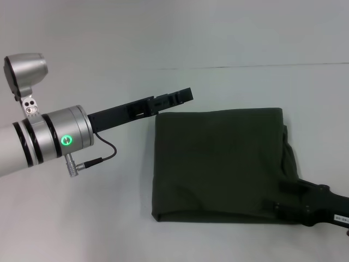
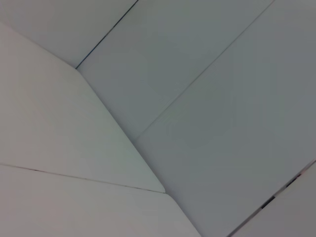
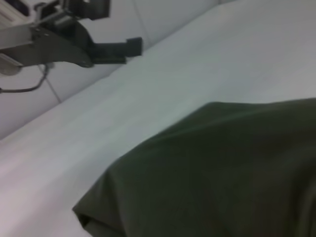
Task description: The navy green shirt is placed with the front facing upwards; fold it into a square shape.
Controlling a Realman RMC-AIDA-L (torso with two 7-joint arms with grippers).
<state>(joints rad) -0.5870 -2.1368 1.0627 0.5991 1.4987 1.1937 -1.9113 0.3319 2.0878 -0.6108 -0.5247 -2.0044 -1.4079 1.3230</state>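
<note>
White tabletop (image 1: pixel 109 218): navy green shirt (image 1: pixel 218 164) lies right of centre, folded into a near-square, plain side up.

Left gripper (image 1: pixel 177 97) hangs raised at the far left corner, apparently empty; jaw state cannot be told. Right gripper (image 1: pixel 289 204) rests on the near right edge, jaws open. Folding looks almost complete; right edge remains untidy.
</note>
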